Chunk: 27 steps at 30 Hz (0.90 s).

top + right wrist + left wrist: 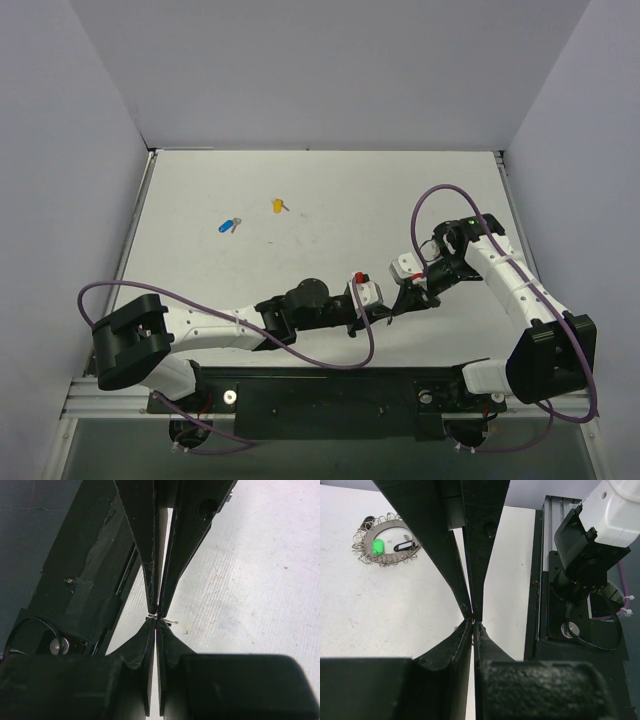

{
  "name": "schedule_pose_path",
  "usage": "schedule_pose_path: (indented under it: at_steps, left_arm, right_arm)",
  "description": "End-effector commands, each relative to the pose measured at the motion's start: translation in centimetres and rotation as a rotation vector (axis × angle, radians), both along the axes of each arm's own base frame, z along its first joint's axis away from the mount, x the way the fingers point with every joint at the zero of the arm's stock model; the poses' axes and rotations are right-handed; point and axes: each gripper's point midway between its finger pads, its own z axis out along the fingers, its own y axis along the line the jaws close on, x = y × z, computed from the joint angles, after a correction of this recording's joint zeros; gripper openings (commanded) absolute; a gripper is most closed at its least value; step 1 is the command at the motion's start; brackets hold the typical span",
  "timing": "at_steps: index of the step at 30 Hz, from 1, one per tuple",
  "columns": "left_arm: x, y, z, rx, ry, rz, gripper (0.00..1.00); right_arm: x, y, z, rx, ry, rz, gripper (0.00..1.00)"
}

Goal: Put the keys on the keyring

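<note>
My left gripper (384, 314) (473, 624) and right gripper (398, 303) (156, 620) meet tip to tip well above the table's front right. Both are shut, and a thin silver metal piece (167, 621) is pinched where the tips meet. It shows edge-on, so I cannot tell whether it is a key or a ring. A coiled wire keyring (370, 560) lies on the table in the left wrist view, with a green key head (378, 546) and a black tag (404, 545) inside it. A blue key (228, 226) and a yellow key (279, 205) lie at the far left-centre.
The white table (330, 190) has grey walls on three sides. A black rail (540, 580) and the right arm's base (432, 395) run along the near edge. Purple cables (430, 200) loop over both arms.
</note>
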Motion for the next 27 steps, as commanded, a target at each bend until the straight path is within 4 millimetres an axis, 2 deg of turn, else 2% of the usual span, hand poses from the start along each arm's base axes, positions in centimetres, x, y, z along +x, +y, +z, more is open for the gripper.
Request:
schedule_pose_path:
  at_steps: [1,5,10,11,13,17,21,27]
  left_arm:
    - [0.0,-0.9,1.8,-0.036,-0.02,-0.01,0.13]
    - [0.0,-0.8,1.4,-0.024,-0.016,-0.007,0.0]
    - [0.1,-0.4,1.4,-0.039,-0.01,0.011,0.0]
    - [0.1,-0.1,1.4,-0.054,-0.01,0.019,0.0]
    - [0.2,0.4,1.7,-0.102,-0.002,0.034,0.0]
    - [-0.3,1.7,3.4,-0.259,0.004,0.041,0.0]
    - [-0.5,2.7,4.7,-0.391,0.037,0.058,0.0]
    - [-0.6,3.7,6.8,-0.552,0.067,0.062,0.0]
  right_arm:
    - [-3.9,-0.5,1.9,-0.019,0.2,-0.006,0.0]
    - [-3.9,-0.5,1.9,-0.019,0.2,-0.006,0.0]
    - [-4.0,-0.4,2.4,-0.002,0.211,-0.018,0.0]
    - [-3.9,-0.3,2.5,0.004,0.21,-0.021,0.03]
    - [-3.9,-0.3,3.2,0.026,0.225,-0.044,0.2]
    - [-3.3,-0.3,4.1,0.066,0.222,-0.118,0.31]
    - [-3.2,-0.1,4.6,0.093,0.234,-0.146,0.35]
    - [-3.4,0.7,5.0,0.118,0.269,-0.131,0.36]
